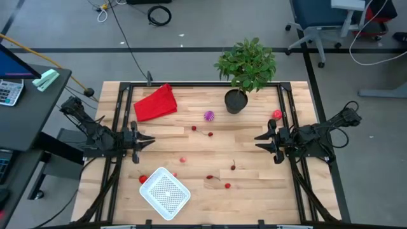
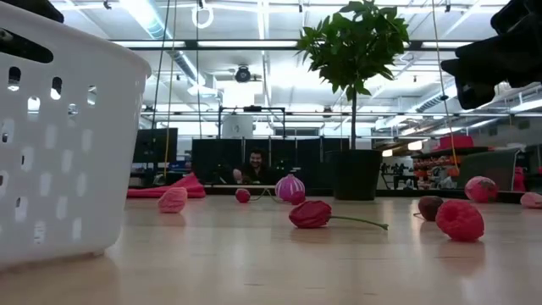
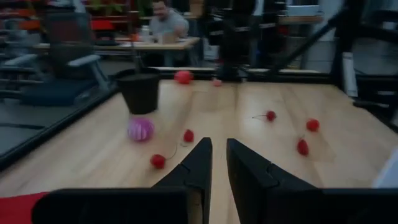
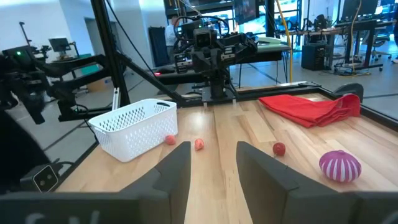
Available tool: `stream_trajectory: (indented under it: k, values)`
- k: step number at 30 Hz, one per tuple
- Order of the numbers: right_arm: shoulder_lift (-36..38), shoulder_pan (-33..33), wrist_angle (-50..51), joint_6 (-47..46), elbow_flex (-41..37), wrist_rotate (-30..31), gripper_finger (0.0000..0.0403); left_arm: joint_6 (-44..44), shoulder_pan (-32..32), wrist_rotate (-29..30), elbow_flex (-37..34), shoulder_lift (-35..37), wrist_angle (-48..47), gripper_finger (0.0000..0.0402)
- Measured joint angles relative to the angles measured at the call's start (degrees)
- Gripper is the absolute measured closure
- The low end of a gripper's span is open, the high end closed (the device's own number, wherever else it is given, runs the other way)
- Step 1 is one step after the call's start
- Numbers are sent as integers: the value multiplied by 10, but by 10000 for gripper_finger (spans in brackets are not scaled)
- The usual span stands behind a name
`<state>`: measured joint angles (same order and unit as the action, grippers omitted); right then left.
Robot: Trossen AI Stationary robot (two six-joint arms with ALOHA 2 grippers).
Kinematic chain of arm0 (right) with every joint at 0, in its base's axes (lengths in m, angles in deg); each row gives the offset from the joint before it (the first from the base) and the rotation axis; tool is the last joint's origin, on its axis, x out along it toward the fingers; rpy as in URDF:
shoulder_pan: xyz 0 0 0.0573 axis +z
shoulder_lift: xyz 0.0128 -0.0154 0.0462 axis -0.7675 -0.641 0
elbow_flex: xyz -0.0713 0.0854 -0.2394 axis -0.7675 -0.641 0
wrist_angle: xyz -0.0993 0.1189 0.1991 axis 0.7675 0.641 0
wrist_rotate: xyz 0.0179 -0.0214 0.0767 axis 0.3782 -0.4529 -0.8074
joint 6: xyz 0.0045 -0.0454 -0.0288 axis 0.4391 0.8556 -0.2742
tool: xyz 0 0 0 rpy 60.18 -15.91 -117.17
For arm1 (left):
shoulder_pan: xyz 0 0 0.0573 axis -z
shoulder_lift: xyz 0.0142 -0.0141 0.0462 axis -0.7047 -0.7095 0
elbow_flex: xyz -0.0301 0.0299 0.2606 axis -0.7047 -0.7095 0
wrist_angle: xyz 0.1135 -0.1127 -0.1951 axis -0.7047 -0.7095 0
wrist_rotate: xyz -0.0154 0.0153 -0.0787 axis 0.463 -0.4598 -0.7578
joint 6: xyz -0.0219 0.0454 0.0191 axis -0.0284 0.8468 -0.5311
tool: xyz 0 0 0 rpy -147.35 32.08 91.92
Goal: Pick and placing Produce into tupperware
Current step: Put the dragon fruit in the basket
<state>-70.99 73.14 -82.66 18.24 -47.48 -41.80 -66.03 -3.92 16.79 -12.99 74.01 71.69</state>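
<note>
The white mesh-bottomed tupperware (image 1: 165, 191) sits near the table's near edge, left of centre, and fills the left of the low view (image 2: 59, 135). Small red fruit pieces lie scattered on the wood: one by the tupperware's corner (image 1: 142, 179), one mid-table (image 1: 210, 134), one near the front (image 1: 227, 186). The spiky purple ball (image 1: 209, 116) rests near the pot. My left gripper (image 1: 143, 141) hovers nearly closed at the table's left side. My right gripper (image 1: 261, 141) hovers open at the right side. Both point toward the centre, holding nothing.
A red cloth (image 1: 156, 102) lies at the far left of the table. A green plant in a black pot (image 1: 235, 102) stands at the far edge. One larger red fruit (image 1: 277, 114) lies far right. A person sits beyond the table in the left wrist view.
</note>
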Motion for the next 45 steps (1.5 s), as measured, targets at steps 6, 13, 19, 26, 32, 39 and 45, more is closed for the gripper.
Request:
stream_trajectory:
  k: [6, 13, 19, 26, 32, 39, 45]
  values:
    - [0, 0, 0, 0, 0, 0, 266, 218, -13, 20, 0, 0, 1, 343]
    - [0, 0, 0, 0, 0, 0, 266, 386, -18, 20, 0, 0, -2, 340]
    - [0, 0, 0, 30, 0, 12, 266, 395, -19, 20, 0, 0, -2, 347]
    - [0, 0, 4, 73, 0, 20, 266, 300, -19, 17, 0, 0, 2, 345]
    - [0, 0, -7, -29, 0, 19, 266, 248, -23, 16, 0, 0, 79, 344]
    - [0, 0, -47, -42, 0, 19, 266, -4, -40, 42, 0, 0, 316, 353]
    - [-1, 0, -105, -42, 0, 20, 266, -106, -84, 133, 0, 0, 394, 359]
